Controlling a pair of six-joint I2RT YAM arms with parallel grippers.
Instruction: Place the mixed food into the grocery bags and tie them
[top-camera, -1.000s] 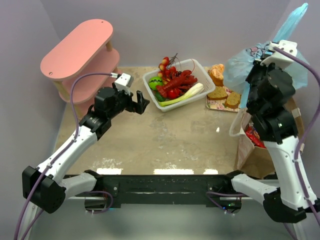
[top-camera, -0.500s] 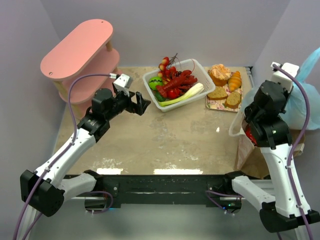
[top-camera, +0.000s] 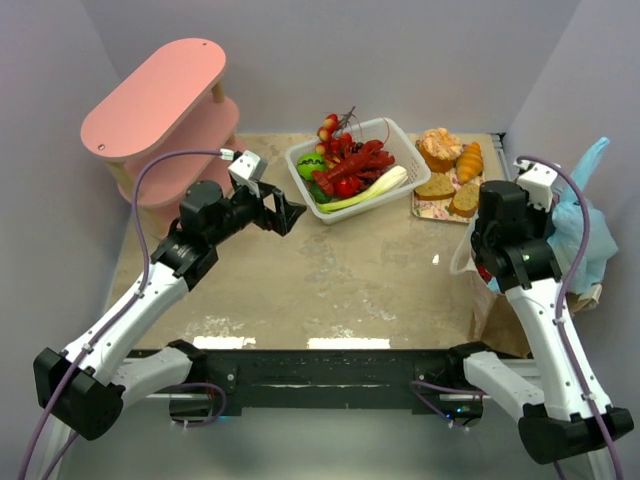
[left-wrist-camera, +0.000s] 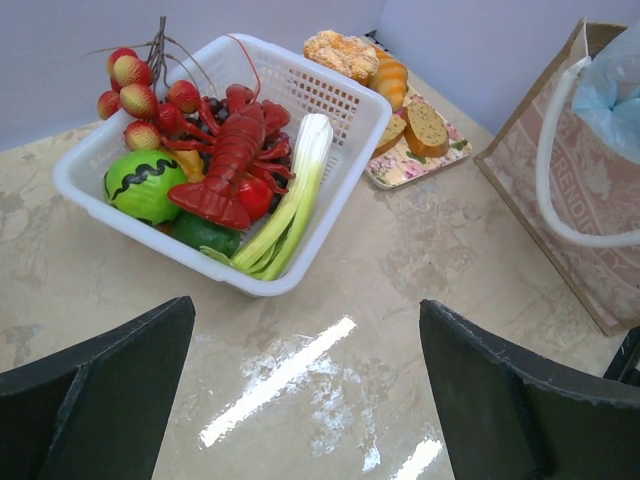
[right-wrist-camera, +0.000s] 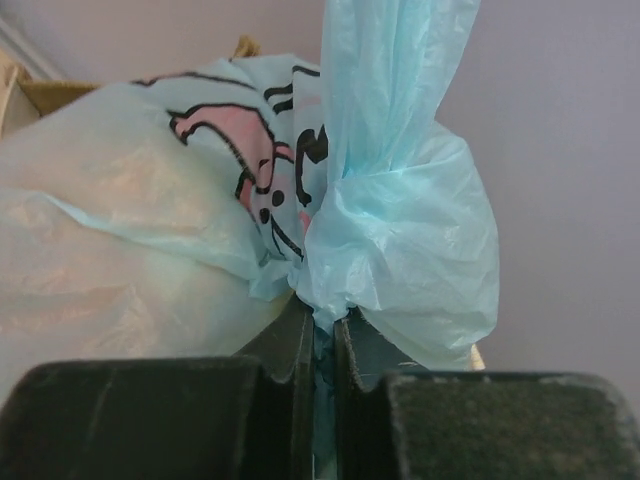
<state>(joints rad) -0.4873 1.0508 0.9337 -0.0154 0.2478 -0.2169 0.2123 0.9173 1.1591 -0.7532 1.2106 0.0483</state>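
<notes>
Light-blue plastic bag (right-wrist-camera: 400, 220): neck clamped by right gripper (right-wrist-camera: 318, 340), knot unconfirmed. Left gripper (left-wrist-camera: 305, 340) wide, empty. Lobster (left-wrist-camera: 232, 150) unpacked in far-edge basket (left-wrist-camera: 345, 95).

**One high fixed view, two close wrist views**

The top camera sits high behind the near edge of the table (top-camera: 330, 270) and looks steeply down over all of it. The left wrist camera rides just behind the left gripper (left-wrist-camera: 305, 375), facing forward and down. Ahead of that gripper it shows the white basket (left-wrist-camera: 375, 110) and brown paper bag (left-wrist-camera: 600, 200), both shared with the top view. The right wrist camera looks along the right gripper (right-wrist-camera: 318, 335), very close to the light-blue bag (right-wrist-camera: 400, 200).
</notes>
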